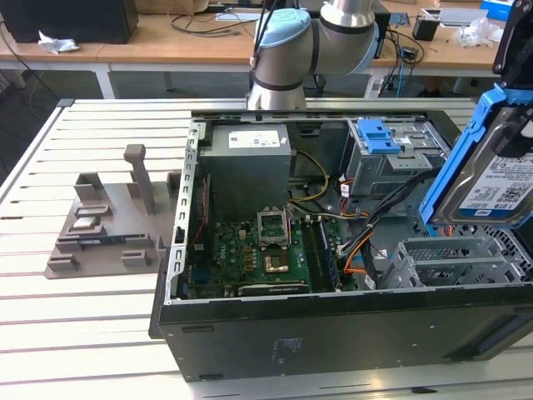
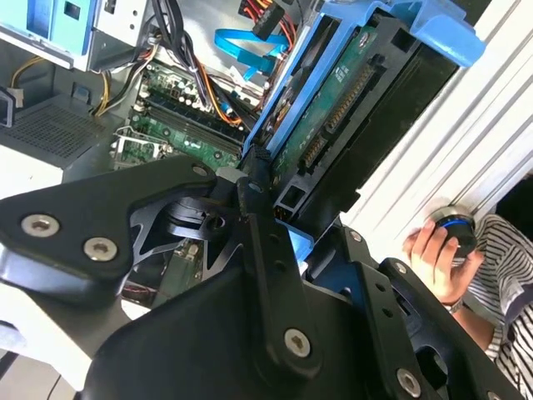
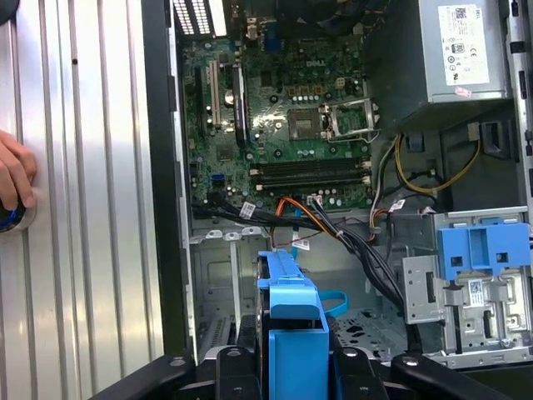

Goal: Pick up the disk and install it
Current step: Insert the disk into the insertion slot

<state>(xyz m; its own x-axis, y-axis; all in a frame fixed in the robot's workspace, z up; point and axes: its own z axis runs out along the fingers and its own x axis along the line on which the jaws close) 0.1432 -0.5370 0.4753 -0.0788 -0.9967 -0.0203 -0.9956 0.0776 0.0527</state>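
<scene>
The disk (image 1: 491, 179), silver with a blue-and-white label and a bright blue carrier frame, hangs tilted on edge at the exterior view's right. It sits above the open computer case (image 1: 333, 333), over the empty grey drive cage (image 1: 454, 258). My gripper (image 3: 291, 367) is shut on the disk, with black fingers (image 3: 229, 367) on either side of the blue frame (image 3: 291, 325). In the second wrist view the disk's green circuit-board underside (image 2: 333, 108) rises from the gripper (image 2: 279, 229).
Inside the case are a grey power-supply box (image 1: 250, 167), the green motherboard (image 1: 266, 250), bundled cables (image 3: 350, 242) and a grey cage with a blue latch (image 1: 379, 133). A grey fixture (image 1: 108, 225) stands on the slatted table. A person's hand (image 2: 429, 250) rests beside the case.
</scene>
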